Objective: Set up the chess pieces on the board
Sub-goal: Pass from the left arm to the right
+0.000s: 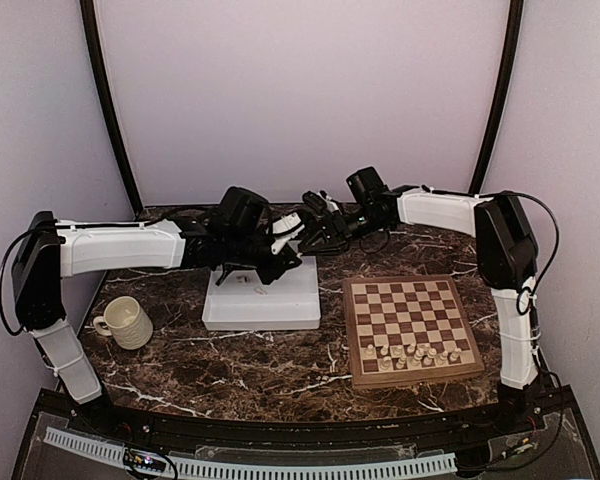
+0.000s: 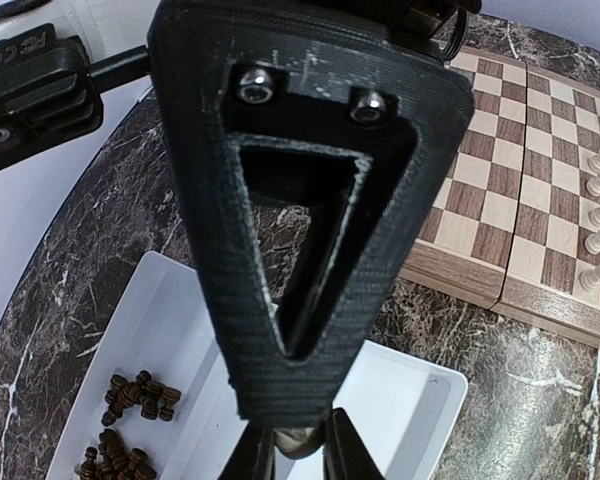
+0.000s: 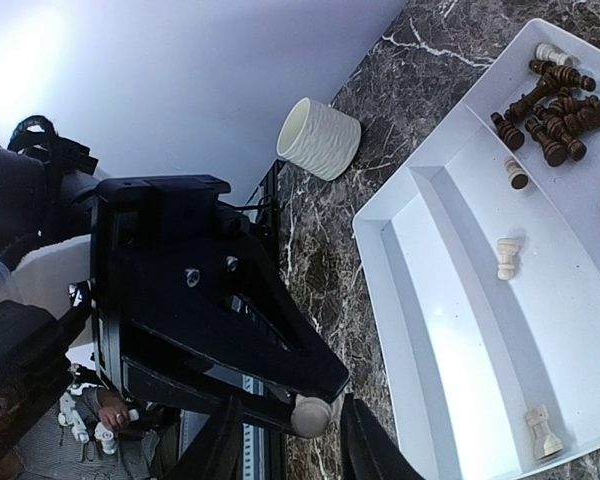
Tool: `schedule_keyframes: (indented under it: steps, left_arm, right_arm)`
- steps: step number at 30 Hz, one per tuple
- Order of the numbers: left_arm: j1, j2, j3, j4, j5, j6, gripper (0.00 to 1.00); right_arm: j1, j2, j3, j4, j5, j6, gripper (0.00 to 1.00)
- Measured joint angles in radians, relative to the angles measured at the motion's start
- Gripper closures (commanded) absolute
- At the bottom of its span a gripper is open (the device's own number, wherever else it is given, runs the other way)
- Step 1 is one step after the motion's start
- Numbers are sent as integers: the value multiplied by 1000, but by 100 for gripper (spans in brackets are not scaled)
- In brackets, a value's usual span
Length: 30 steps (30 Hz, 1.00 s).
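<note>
Left hand (image 2: 298, 456) is pinched shut on a cream piece (image 3: 312, 416), holding it out in mid-air for a hand-over, I'd say. My right hand (image 3: 294, 450) straddles its knob, fingers apart, not yet gripping. Under us the white tray (image 3: 450, 340) holds the dark pieces (image 3: 555, 110). Off right on the desk (image 1: 270, 365), the board (image 1: 405, 300) has placed pieces (image 1: 410, 354) only along its near rows.

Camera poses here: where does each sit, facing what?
Top external: above and behind the bases, looking down on the table; left arm and right arm show.
Left wrist: above the tray, facing down toward the chessboard; left fingers at bottom.
Right wrist: above the tray, facing the mug; right fingers at bottom.
Shared: both wrist views show dark chess pieces.
</note>
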Motion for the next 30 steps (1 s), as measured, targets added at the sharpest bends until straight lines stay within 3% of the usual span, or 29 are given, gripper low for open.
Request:
schedule_keyframes:
  steps: [8, 16, 20, 27, 30]
  left_arm:
    - [-1, 0, 0, 0, 0, 5, 83]
    - [-2, 0, 0, 0, 0, 5, 78]
    - [-4, 0, 0, 1, -13, 10, 68]
    - [-5, -8, -8, 2, -58, 12, 65]
    - [-5, -44, -46, 4, -86, 11, 57]
  right_arm:
    - [7, 2, -17, 6, -3, 5, 79]
    - [8, 3, -22, 13, 8, -2, 97]
    - [8, 3, -14, -17, 21, -48, 99]
    - [1, -6, 24, -112, 98, -183, 100]
    - [-11, -37, 10, -160, 152, -253, 100]
